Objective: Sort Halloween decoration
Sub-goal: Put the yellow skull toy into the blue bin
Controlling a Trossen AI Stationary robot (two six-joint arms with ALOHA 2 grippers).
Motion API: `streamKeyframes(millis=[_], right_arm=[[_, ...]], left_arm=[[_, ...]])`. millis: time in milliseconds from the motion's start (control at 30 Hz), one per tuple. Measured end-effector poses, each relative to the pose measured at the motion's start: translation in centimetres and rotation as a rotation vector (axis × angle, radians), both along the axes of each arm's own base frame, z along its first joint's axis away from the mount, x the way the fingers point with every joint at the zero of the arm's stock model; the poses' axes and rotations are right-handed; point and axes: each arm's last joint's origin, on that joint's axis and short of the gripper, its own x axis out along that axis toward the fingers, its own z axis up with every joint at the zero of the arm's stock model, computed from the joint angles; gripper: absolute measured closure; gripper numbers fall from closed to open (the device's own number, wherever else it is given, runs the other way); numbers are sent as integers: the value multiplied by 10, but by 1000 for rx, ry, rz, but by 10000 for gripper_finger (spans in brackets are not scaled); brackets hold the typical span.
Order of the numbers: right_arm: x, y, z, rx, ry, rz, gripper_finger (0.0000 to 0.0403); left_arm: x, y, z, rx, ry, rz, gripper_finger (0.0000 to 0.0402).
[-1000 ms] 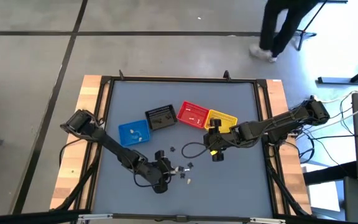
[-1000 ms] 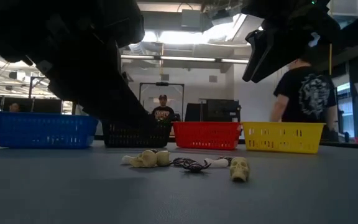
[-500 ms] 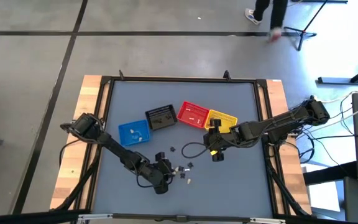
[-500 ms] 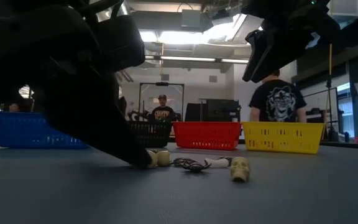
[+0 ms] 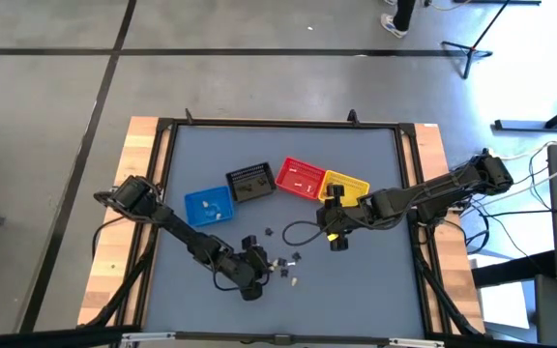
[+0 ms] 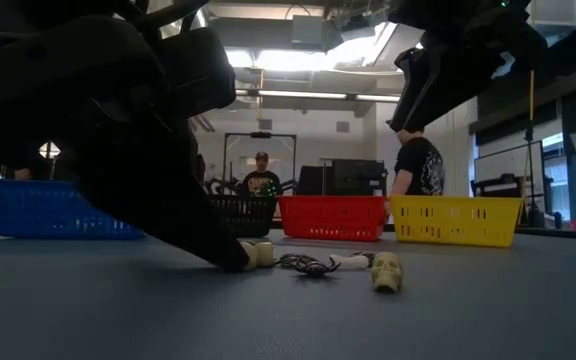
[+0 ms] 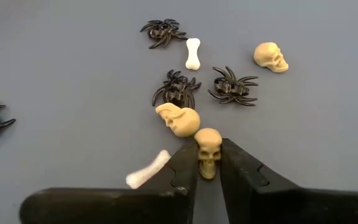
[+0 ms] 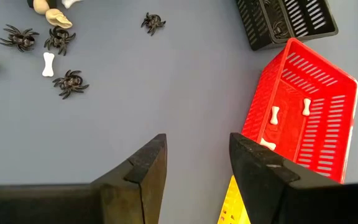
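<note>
Halloween trinkets lie in a loose cluster on the grey table near its front. They include cream skulls [image 7: 179,120] [image 7: 270,56], white bones [image 7: 192,53] [image 7: 148,169] and black spiders [image 7: 176,88] [image 7: 232,86]. My left gripper [image 7: 208,163] is down at the table in this cluster [image 5: 254,269], shut on one cream skull [image 7: 208,149]. My right gripper [image 8: 194,162] hangs open above the table [image 5: 335,237], beside the red basket [image 8: 303,118], which holds white bones. My left gripper pinches the small cream skull by its two sides [image 7: 208,144] between its two fingers [image 7: 185,167]. The fingers slant down from the table's left and near side. The skull sits between the fingertips, face toward the camera, at table level among the other trinkets.
Blue [image 5: 208,206], black [image 5: 250,182], red [image 5: 301,178] and yellow [image 5: 344,186] baskets stand in a row behind the cluster. A black cable loop [image 5: 298,232] hangs in the air by the right gripper. People stand in the room behind [image 6: 261,180].
My left gripper has come down onto the table at the cream skulls; in the low view it now covers the leftmost of them. The trinkets have stayed where they lay. A person in the room behind has walked across.
</note>
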Motion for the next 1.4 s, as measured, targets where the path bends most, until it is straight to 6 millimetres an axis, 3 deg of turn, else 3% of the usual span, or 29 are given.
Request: streamKeyframes(millis=[267,600,967,1133,1400], right_arm=[[0,0,0,0,0,0,231],[0,0,0,0,0,0,231],[0,0,0,0,0,0,231],[0,0,0,0,-2,0,231],[0,0,0,1,-3,0,231]], left_arm=[[-1,0,14,-35,-14,-28,370],[-11,11,75,-79,-114,-13,369],[-58,55,139,7,-7,43,369],[-82,75,149,62,99,116,369],[-109,96,141,147,355,254,369]])
